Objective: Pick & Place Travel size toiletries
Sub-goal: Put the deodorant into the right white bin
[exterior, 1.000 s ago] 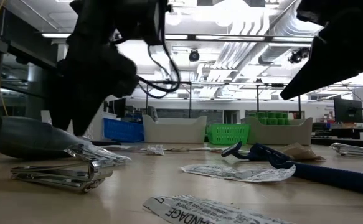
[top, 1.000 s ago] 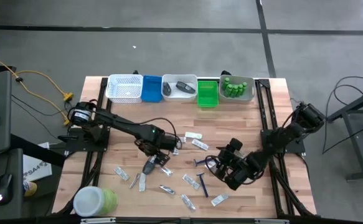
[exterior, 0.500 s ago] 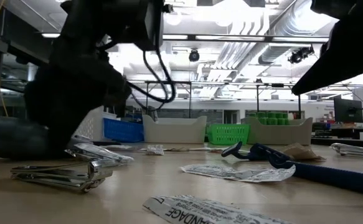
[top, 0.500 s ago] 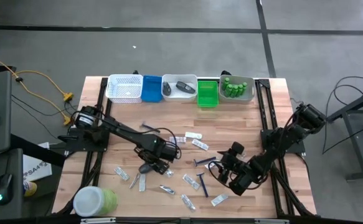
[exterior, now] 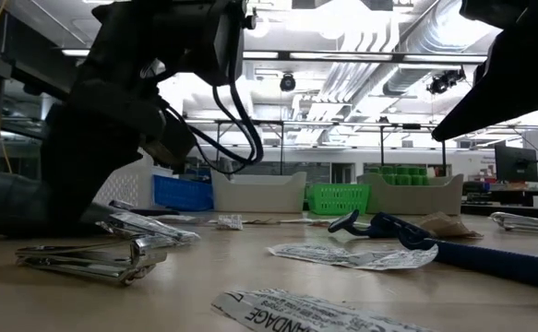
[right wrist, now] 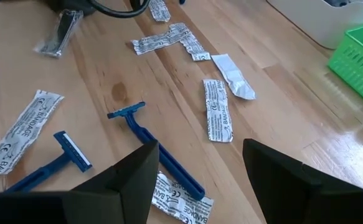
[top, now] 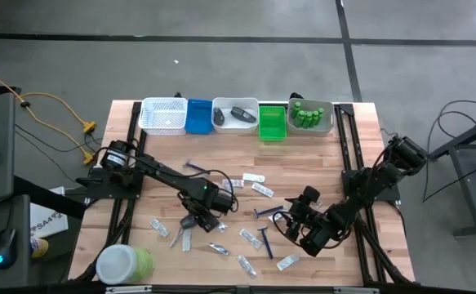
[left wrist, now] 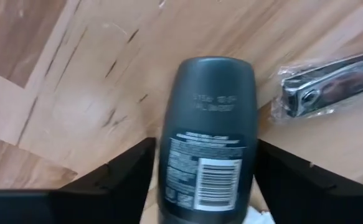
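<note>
A dark grey oval piece (left wrist: 207,134) lies flat on the wooden table (top: 319,163), also seen in the high view (top: 189,220). My left gripper (left wrist: 206,180) is low over it, open, with one finger on each side of its body. My right gripper (right wrist: 200,152) hovers open above the table's right part (top: 307,222), over blue razors (right wrist: 156,155) and silvery sachets (right wrist: 217,118). Razors (top: 264,238), sachets (top: 248,236) and a wrapped nail clipper (left wrist: 330,81) lie scattered on the wood. My left gripper stands astride the dark grey oval piece's label end (left wrist: 203,180), coming slanting from above with its fingers (left wrist: 128,174) along the piece's long sides. The piece lies on the table. I cannot tell whether the fingers touch it.
Along the far edge stand a white mesh basket (top: 164,116), a blue tray (top: 198,116), a white tray with dark pieces (top: 235,116), a green basket (top: 272,122) and a tray of green bottles (top: 311,114). A big green jar (top: 123,263) sits at the near left corner.
My left gripper has moved slightly toward the near edge and down, over the dark grey oval piece. A razor that the left arm covered now shows on the table. My right gripper has shifted slightly toward the near edge.
</note>
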Motion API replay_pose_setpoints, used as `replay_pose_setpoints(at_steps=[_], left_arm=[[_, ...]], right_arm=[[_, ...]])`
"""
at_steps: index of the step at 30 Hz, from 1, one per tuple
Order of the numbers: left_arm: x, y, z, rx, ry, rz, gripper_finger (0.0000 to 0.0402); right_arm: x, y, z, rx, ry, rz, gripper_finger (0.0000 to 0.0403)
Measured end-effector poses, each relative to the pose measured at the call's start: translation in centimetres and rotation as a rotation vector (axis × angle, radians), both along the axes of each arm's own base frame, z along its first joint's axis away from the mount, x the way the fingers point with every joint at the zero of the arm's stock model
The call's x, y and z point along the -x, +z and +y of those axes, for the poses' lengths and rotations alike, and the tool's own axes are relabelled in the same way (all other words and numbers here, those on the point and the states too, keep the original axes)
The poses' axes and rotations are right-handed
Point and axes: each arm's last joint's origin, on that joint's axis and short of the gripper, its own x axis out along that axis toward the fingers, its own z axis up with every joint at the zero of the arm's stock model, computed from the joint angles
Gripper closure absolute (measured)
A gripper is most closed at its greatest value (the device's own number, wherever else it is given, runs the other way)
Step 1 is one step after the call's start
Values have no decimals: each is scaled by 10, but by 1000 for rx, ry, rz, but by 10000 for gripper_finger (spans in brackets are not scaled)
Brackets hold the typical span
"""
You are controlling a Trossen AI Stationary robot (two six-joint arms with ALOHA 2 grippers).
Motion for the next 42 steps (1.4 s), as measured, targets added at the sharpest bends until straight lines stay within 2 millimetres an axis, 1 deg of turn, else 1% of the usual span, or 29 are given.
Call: replay_pose_setpoints(at_steps=[3, 4, 9, 12, 14, 15, 19, 21, 23, 24, 26, 29, 32, 37, 42], left_arm=[[0, 0, 0, 2, -17, 1, 197], [1, 0, 0, 3, -23, 1, 203], [1, 2, 1, -2, -73, -16, 203], [2, 9, 2, -65, -84, -39, 203], [3, 21, 5, -156, -103, -98, 203], [1, 29, 7, -209, -108, -157, 203], [-4, 62, 17, -546, -148, -387, 203], [-10, 78, 21, -698, -170, -524, 203], [-16, 91, 30, -832, -173, -622, 203], [-21, 96, 36, -873, -171, -666, 203], [-31, 100, 52, -920, -184, -716, 203], [-49, 104, 84, -995, -167, -810, 203], [-57, 100, 119, -1073, -131, -845, 203], [-60, 88, 173, -1116, -43, -939, 203], [-57, 71, 215, -1154, 58, -983, 203]], right_arm=[[0, 0, 0, 2, 0, 1, 176], [0, 0, 0, 2, 0, 1, 176], [0, 0, 0, 3, -1, 0, 176], [0, 0, 0, 3, -1, 0, 176], [0, 0, 0, 7, -2, -2, 176], [0, 0, 0, 12, -5, -7, 176], [0, 1, -1, 40, -18, -31, 176], [1, -1, -3, 51, -25, -43, 176], [3, -5, -6, 66, -49, -59, 176], [3, -7, -8, 66, -65, -68, 176], [5, -11, -14, 81, -103, -95, 176], [5, -12, -19, 117, -157, -160, 176], [1, -10, -25, 162, -201, -209, 176], [-8, -10, -39, 220, -248, -191, 176], [-14, -10, -52, 239, -294, -172, 176]])
